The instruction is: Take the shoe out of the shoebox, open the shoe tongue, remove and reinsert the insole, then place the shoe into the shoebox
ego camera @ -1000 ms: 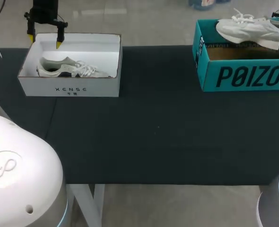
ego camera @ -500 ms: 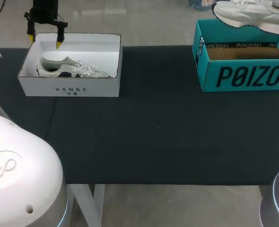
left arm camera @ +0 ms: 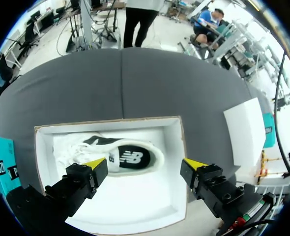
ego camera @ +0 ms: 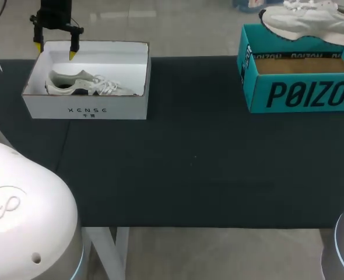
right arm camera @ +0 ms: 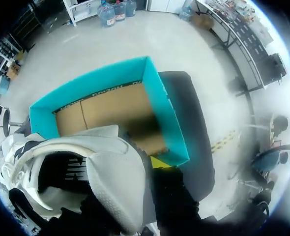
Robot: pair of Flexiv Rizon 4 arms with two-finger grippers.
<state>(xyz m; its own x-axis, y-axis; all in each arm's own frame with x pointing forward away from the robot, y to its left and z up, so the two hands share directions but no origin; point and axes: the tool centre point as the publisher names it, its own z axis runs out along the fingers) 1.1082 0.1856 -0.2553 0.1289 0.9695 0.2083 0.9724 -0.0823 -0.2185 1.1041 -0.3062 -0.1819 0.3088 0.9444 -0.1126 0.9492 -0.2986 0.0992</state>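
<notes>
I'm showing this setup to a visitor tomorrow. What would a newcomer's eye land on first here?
Most striking is the white mesh sneaker hanging in the air over the open teal cardboard shoebox at the table's far right. At the far left, a white cardboard shoebox holds a white-and-grey sneaker standing upright, with the left gripper open above the box's rear edge.

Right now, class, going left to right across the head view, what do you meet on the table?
The white shoebox with a grey-and-white shoe inside → bare black table → teal shoebox, a white shoe held above it.
</notes>
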